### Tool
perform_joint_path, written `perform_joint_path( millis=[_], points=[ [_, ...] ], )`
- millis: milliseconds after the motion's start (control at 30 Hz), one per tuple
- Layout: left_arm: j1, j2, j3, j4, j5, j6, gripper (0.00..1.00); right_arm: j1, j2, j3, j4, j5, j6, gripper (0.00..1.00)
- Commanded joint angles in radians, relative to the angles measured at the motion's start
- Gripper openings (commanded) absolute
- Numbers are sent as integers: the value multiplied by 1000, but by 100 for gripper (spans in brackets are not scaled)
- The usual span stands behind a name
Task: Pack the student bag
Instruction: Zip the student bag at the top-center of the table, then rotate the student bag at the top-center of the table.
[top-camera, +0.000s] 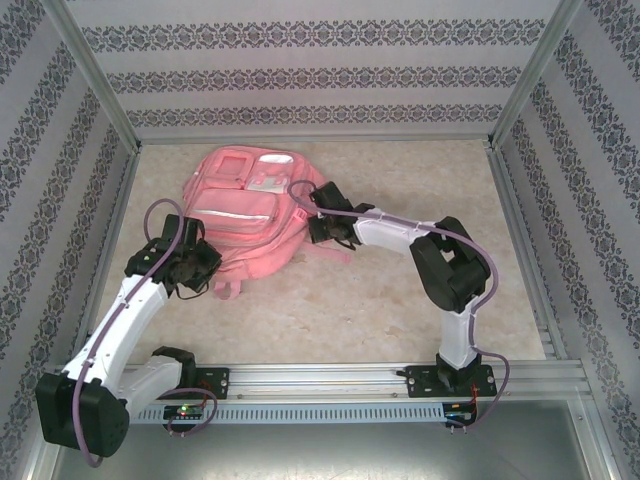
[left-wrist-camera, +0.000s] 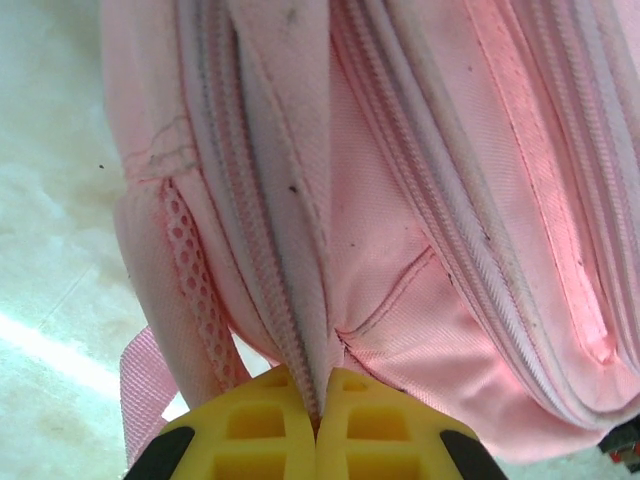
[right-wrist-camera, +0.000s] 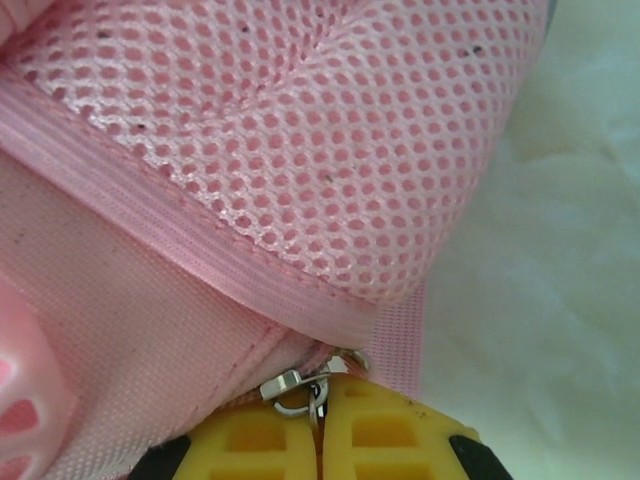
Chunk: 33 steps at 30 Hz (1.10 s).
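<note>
- Location: the student bag lies flat on the table, front pockets up, toward the far left of centre, with one arm at each side of it.
- Left gripper: its yellow pads are closed tight on a fold of pink fabric beside a zip track, at the bag's near-left corner. A strap hangs just beside the grip.
- Right gripper: its pads are pinched together on the metal zip pull, just under the mesh pocket on the bag's right side.
- Step in hand, as judged: running a zip, with your left arm as the anchor and your right arm drawing the pull.
- Conduct: hold the left grip firm so the fabric stays taut. Draw the pull along the line of the zip track, not away from the bag. Follow the curve at the corner slowly, since the thin tab may slip from between the pads there.
- Risk: slack fabric could bunch ahead of the slider and jam it.
- Not established: how much of the pull sits between the pads, as they cover most of it.
- Not established: whether this zip is open or closed. The overhead view is too coarse, and the arm covers that edge.
</note>
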Motion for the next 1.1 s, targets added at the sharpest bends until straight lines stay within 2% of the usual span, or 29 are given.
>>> perform_joint_path(
  millis=[0,133,200,300,467,567,733,900,967,1033,1067],
  points=[
    [52,-43,8,-167,-118,87,0,-137,42,54,-33,179,38,0],
    [52,-36,3,-132,-65,95,0,-160,36,54,-18,113,45,0],
    [50,-35,-20,-71,-3,76,0,-155,25,58,-22,59,41,2],
    [43,-41,-57,7,54,12,0,-142,-22,33,-22,51,52,45],
    [-15,-40,-69,38,27,-78,0,-152,-157,-52,-27,76,73,53],
    [-83,-29,-74,81,-4,-148,0,-167,-254,-113,-30,110,64,56],
    [-269,69,-50,226,-57,-285,0,-202,-403,-203,-37,118,58,62],
    [-428,268,113,262,-93,-282,0,-230,-525,-274,-28,112,50,70],
    [-477,353,184,259,-90,-257,0,-244,-566,-296,-23,107,47,78],
    [-514,419,243,257,-81,-231,15,-260,-603,-315,-23,113,57,91],
    [-527,444,272,253,-77,-215,30,-272,-624,-331,-14,108,65,98]
  ],
)
